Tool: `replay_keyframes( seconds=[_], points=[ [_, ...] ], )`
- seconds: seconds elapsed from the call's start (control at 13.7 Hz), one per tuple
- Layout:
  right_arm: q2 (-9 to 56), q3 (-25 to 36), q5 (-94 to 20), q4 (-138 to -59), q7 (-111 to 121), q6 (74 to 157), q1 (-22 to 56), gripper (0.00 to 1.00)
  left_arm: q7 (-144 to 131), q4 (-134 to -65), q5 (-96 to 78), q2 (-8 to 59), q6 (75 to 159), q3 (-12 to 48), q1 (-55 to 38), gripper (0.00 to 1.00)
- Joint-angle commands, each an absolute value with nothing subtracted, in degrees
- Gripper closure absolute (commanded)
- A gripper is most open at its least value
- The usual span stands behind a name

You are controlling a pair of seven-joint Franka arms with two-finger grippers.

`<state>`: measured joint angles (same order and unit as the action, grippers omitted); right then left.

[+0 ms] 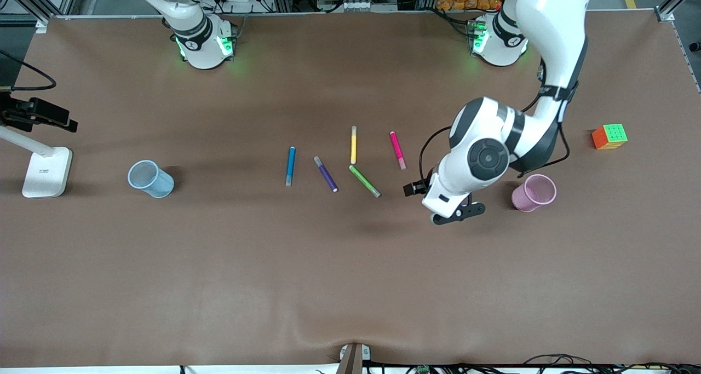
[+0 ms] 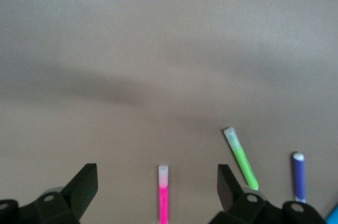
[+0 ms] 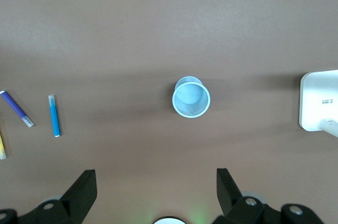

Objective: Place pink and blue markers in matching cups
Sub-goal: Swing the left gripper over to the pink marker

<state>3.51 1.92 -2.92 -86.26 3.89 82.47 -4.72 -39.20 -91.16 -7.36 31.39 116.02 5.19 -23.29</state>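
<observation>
The 5 pens lie loose in a fan at the middle of the surface (image 1: pixel 350 286), none in a cup yet, so the task looks to be at its start. The pink marker (image 1: pixel 397 150) sits at the left arm's end of that fan, and the pink cup (image 1: pixel 534 193) stands upright toward that same end, which makes this pair the left arm's natural job. The left gripper (image 1: pixel 457 213) hangs low over bare surface between the pens and the pink cup, jaws spread wide and holding nothing; its wrist view shows the pink marker's pale tip lined up between the fingers, so it seems to be aligning for a pick, though its height above the surface is hard to judge. The blue marker (image 1: pixel 290 166) lies at the right arm's end of the fan, with the blue cup (image 1: pixel 150 179) standing well apart from it toward that end. The right gripper (image 3: pixel 156 192) waits high over its end of the surface, jaws released and empty, looking down on the blue cup. The purple pen (image 1: pixel 326 174), yellow pen (image 1: pixel 354 144) and green pen (image 1: pixel 365 180) are not needed.
</observation>
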Motion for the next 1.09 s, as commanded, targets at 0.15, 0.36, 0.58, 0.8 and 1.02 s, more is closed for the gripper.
replay_keyframes(
  seconds=[0.15,0.36,0.58,0.8,1.02],
  points=[
    [4.65,1.32,-3.16,-85.69,3.43,83.32,-4.84,0.00,-51.30,-90.44,-7.74,34.80,119.96,4.75,-29.43,0.00],
    [4.83,1.32,-3.16,-85.69,3.25,83.67,-4.83,0.00,-57.81,-92.97,-7.47,35.42,120.15,4.57,-30.85,0.00],
    [6.76,1.14,-3.34,-85.61,3.16,84.72,-4.22,0.00,-58.45,-98.51,-7.47,32.70,120.15,4.57,-30.23,0.00],
    [11.23,1.14,-5.79,-85.69,1.95,90.94,-1.41,0.00,-60.28,-100.10,-7.47,32.96,120.50,4.66,-30.15,0.00],
    [15.19,1.14,-8.44,-85.61,-8.50,96.49,0.69,0.00,-61.79,-101.51,-7.47,33.49,122.42,4.57,-32.07,0.00]
  ],
)
